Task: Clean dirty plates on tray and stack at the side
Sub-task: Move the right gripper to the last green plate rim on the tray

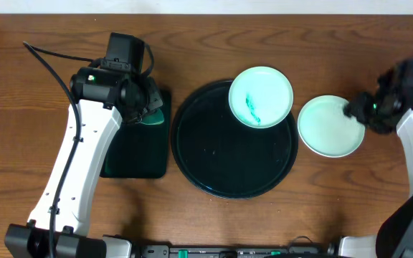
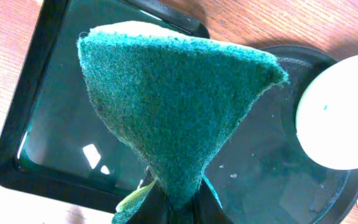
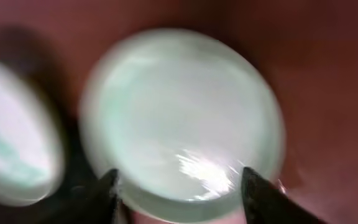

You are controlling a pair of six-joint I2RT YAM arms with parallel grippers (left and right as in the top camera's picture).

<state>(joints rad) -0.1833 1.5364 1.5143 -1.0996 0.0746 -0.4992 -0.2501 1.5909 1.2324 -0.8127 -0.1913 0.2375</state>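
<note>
Green-smeared plate (image 1: 261, 97) ×1 on black tray (image 1: 214, 168) | clean plate (image 1: 328, 127) ×1 beside | left claw (image 2: 173, 205) pinching sponge (image 2: 173, 106) | right claw (image 3: 182, 180) spread

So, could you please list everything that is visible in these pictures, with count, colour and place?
smeared plate: 1, pale with a teal-green smear, on the upper right part of the round tray
clean plate: 1, pale mint-green, on the table just right of the round tray
round tray: 1, black, middle of the table
rectangular tray: 1, dark green, left of the round tray
sponge: 1, green, held above the rectangular tray
table: 1, brown wood, under everything
left gripper: 1, black, shut on the sponge
right gripper: 1, black, open, at the clean plate's right edge
</note>
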